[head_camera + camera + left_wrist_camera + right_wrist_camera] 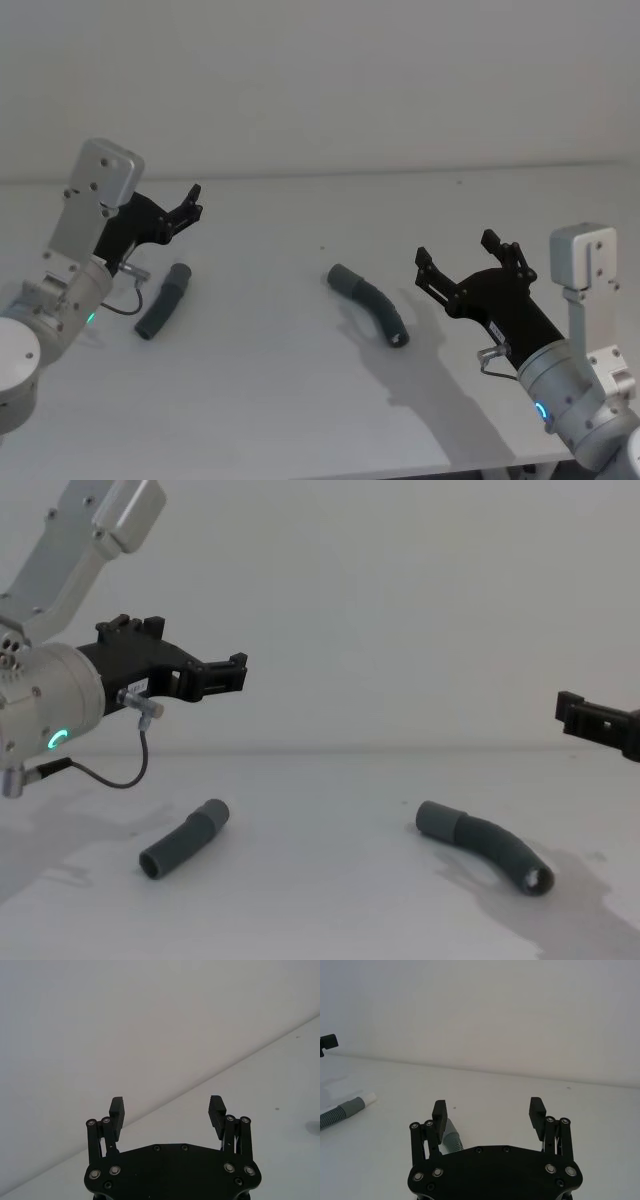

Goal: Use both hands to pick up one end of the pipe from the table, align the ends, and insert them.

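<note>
Behind right claw (489, 1110), half-hidden pipe (451, 1138)

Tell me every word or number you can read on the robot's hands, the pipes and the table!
No text can be read anywhere.
Small pale label on the right gripper: too small to read.
Left pipe piece, right pipe piece and table: plain, no writing seen.

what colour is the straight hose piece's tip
White plug tip on the dark grey ribbed hose; right wrist view shows it best.
</note>
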